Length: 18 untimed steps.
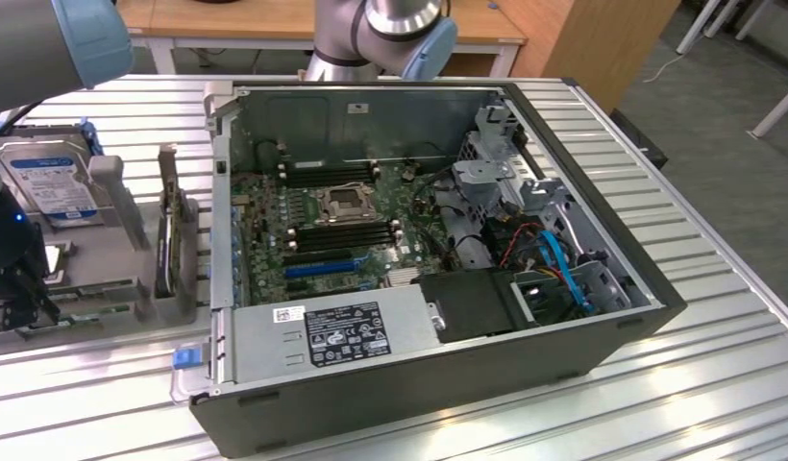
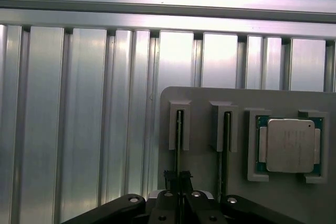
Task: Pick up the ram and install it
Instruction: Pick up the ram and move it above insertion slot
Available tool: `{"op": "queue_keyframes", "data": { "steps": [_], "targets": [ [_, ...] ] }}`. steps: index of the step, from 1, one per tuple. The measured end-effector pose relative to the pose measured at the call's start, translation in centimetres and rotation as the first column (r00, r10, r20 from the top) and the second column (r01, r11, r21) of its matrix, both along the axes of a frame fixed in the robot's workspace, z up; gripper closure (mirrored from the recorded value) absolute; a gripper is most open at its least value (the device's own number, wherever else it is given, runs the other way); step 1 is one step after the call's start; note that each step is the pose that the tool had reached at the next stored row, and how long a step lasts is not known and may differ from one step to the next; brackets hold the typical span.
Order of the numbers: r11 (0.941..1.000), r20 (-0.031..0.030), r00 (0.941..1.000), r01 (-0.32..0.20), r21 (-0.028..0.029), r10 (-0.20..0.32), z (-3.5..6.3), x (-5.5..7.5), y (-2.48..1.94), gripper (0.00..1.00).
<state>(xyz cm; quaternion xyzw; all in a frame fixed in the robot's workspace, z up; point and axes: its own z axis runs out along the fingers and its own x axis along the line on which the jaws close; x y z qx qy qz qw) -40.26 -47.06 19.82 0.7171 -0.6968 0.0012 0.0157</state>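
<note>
The ram [image 2: 179, 129] stands on its thin edge in a slot of a grey holder tray [image 2: 210, 95]. My gripper [image 2: 179, 181] sits over that slot, its dark fingers [image 2: 169, 174] pressed against the stick's two sides, shut on it. A second stick [image 2: 227, 135] stands in the neighbouring slot. In the exterior view my gripper [image 1: 12, 279] is low at the far left, over the grey tray [image 1: 74, 322] and well apart from the open computer case [image 1: 420, 240]. The motherboard's long memory slots [image 1: 349, 235] lie inside the case.
A square silver processor [image 2: 290, 145] rests in a pocket of the tray beside the sticks. A hard drive with a blue label [image 1: 55, 187] and a thin board on edge [image 1: 174, 235] stand in grey holders between gripper and case. The ribbed metal table [image 1: 701, 384] runs all round.
</note>
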Motion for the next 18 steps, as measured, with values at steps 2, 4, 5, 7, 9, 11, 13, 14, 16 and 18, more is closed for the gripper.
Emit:
{"op": "queue_keyframes", "data": {
  "steps": [2, 4, 5, 7, 9, 11, 13, 14, 16, 18],
  "targets": [
    [1.0, 0.0, 1.0, 0.0, 0.0, 0.0, 0.0, 0.0, 0.0, 0.88],
    [1.0, 0.0, 1.0, 0.0, 0.0, 0.0, 0.0, 0.0, 0.0, 0.88],
    [1.0, 0.0, 1.0, 0.0, 0.0, 0.0, 0.0, 0.0, 0.0, 0.88],
    [1.0, 0.0002, 1.0, 0.0, 0.0002, 0.0, 0.12, 0.0, 0.0, 0.88],
    [1.0, -0.0001, 1.0, 0.0, -0.0001, 0.0, 0.9, 0.0, 0.0, 0.88],
    [1.0, 0.0, 1.0, 0.0, -0.0001, 0.0, 1.8, 0.0, 0.0, 0.88],
    [1.0, 0.0, 1.0, 0.0, -0.0001, 0.0, 2.71, 0.0, 0.0, 0.88],
    [1.0, 0.0, 1.0, 0.0, -0.0002, 0.0, 3.15, 0.0, 0.0, 0.88],
    [1.0, 0.0, 1.0, 0.0, -0.0004, 0.0, 4.09, 0.0, 0.0, 0.88],
    [1.0, 0.0, 1.0, 0.0, -0.0016, 0.0, 4.98, 0.0, 0.01, 0.88]
  ]
}}
